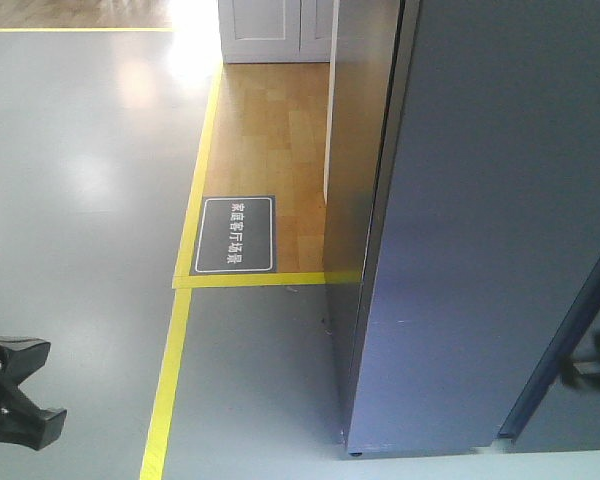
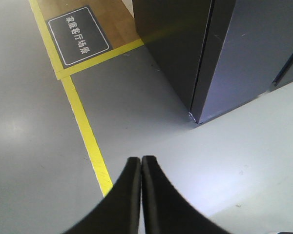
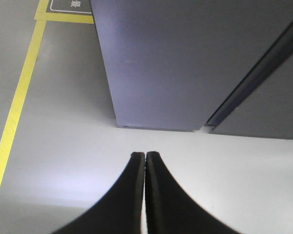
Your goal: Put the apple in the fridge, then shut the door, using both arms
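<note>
Both hands are pinched fully closed with nothing in them: the left hand hangs over grey floor beside a yellow tape line, the right hand over pale floor just short of the fridge. Its dark grey door looks closed against the body. Can't see the apple anywhere. Further out, a floor sign lies on wood flooring.
</note>
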Tool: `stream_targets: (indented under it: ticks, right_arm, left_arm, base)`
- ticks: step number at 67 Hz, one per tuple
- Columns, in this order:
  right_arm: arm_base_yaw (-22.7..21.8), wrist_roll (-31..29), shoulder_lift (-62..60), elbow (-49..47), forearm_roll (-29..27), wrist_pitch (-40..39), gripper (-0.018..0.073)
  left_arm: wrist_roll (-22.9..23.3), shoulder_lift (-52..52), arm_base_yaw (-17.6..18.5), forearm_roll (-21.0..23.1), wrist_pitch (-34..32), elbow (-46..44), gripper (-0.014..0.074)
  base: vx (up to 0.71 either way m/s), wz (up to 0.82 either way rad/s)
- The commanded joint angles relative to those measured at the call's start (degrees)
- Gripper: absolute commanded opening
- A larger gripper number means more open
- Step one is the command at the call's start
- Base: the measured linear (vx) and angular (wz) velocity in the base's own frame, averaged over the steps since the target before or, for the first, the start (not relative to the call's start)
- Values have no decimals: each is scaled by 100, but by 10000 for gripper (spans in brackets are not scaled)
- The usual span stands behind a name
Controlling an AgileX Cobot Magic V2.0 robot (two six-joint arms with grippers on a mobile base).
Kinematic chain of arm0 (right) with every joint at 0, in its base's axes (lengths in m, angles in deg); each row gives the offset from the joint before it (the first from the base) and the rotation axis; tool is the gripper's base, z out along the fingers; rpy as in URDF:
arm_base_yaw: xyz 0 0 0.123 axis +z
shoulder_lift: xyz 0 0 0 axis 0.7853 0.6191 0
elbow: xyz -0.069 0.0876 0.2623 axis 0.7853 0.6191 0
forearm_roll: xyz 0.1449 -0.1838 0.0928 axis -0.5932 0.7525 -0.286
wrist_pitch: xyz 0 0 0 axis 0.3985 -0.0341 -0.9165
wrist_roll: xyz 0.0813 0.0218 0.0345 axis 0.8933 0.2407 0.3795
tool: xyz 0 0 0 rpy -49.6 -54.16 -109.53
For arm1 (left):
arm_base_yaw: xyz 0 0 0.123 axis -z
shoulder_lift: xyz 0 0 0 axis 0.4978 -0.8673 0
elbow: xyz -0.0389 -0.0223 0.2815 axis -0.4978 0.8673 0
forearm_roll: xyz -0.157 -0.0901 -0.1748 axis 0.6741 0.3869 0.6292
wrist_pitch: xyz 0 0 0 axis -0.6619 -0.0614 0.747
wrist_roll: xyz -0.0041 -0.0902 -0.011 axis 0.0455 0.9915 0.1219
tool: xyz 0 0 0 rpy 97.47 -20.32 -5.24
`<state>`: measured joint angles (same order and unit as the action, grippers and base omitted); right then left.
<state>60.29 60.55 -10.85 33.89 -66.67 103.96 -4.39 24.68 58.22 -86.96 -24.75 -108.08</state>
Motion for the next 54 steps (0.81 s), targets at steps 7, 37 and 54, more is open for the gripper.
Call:
stream_targets:
  ticks: [7,37,54]
  right_arm:
    - [12,20,-1219,-14,60,835,-3]
    - [4,21,-3132,-14,-444,2438,-3]
    - [4,21,-3394,-14,-539,2471,-3]
  left_arm:
    - [74,57,-7,-68,-287,-132,-6]
    - [74,57,-7,-68,-287,-132,-6]
    - [74,57,-7,-68,-287,-132,-6]
  base:
    - [0,0]
    - [0,0]
    - [0,0]
